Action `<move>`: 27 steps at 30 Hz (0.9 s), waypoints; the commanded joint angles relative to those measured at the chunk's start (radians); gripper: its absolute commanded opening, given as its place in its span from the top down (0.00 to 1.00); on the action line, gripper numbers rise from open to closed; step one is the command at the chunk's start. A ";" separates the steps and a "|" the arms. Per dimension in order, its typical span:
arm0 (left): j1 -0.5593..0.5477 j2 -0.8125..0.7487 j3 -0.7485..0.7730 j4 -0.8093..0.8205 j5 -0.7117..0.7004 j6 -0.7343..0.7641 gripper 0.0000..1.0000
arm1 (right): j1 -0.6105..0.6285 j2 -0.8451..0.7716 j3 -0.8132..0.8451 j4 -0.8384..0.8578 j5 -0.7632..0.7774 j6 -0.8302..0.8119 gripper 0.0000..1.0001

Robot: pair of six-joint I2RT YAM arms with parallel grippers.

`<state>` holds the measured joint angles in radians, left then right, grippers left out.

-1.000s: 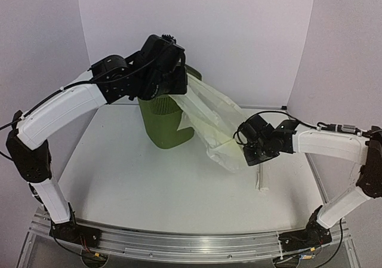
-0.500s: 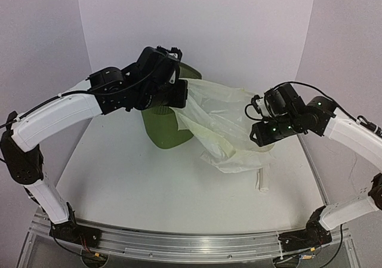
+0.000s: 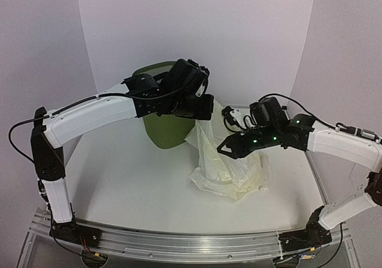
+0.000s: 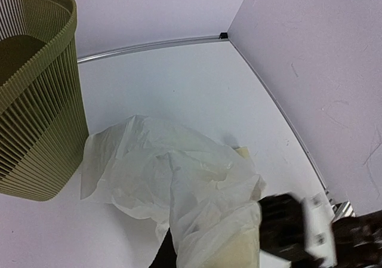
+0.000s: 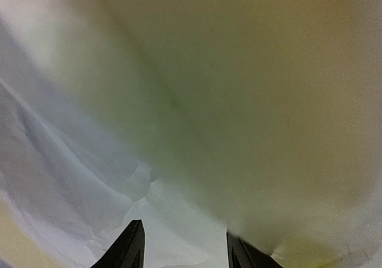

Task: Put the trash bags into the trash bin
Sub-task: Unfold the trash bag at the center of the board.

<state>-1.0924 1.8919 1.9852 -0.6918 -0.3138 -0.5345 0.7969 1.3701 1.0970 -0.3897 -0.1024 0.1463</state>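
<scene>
Your left gripper pinches the trash bag hanging just right of the trash bin; right gripper gapes beside it.

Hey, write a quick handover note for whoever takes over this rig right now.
The left gripper is shut on the top of the trash bag, beside the rim of the trash bin.
The right gripper is open against the bag's side, gripping nothing.
The bag's lower part lies heaped on the table, outside the bin.
Done: one end lifted.
Left: get the bag into the bin.
</scene>
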 commanded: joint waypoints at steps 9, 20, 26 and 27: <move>0.002 -0.015 0.084 -0.045 -0.004 -0.142 1.00 | 0.196 0.135 -0.143 0.379 0.443 0.141 0.57; -0.001 0.021 0.115 -0.038 0.230 -0.116 1.00 | 0.257 0.265 -0.095 0.544 0.606 0.003 0.58; -0.022 -0.057 0.043 -0.027 0.228 -0.134 1.00 | 0.177 0.401 -0.007 0.575 0.674 -0.023 0.58; -0.027 -0.073 0.035 -0.030 0.209 -0.137 1.00 | 0.161 0.418 -0.004 0.575 0.679 -0.013 0.59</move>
<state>-1.0998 1.9056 2.0525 -0.7369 -0.1052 -0.6568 1.0288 1.7333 1.0300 0.1230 0.5066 0.1403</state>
